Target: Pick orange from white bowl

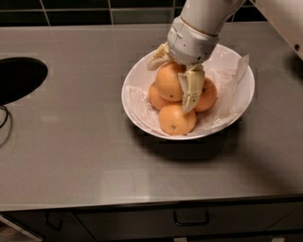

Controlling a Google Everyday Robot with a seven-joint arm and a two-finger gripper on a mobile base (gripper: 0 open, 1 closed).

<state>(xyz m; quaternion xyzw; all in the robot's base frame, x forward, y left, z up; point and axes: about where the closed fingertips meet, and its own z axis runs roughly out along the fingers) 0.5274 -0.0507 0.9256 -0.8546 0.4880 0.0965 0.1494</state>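
Observation:
The white bowl [129, 101], lined with crinkled wrap, stands on the grey counter at centre right. It holds several oranges. The orange [166, 79], the largest and palest, lies on top of the pile. My gripper [170, 86] comes down from the upper right and straddles it. One cream finger [156, 59] is at the orange's upper left and the other finger [191, 90] lies down its right side. Both stand open around it. Smaller oranges lie in front [176, 119], to the right [207, 94] and to the left [154, 97], partly hidden by the top orange.
A dark oval sink opening [19, 78] lies at the counter's left edge, with a thin cable [4, 118] below it. Dark wall tiles [94, 9] run along the back. A drawer handle [191, 218] sits below the counter's front edge.

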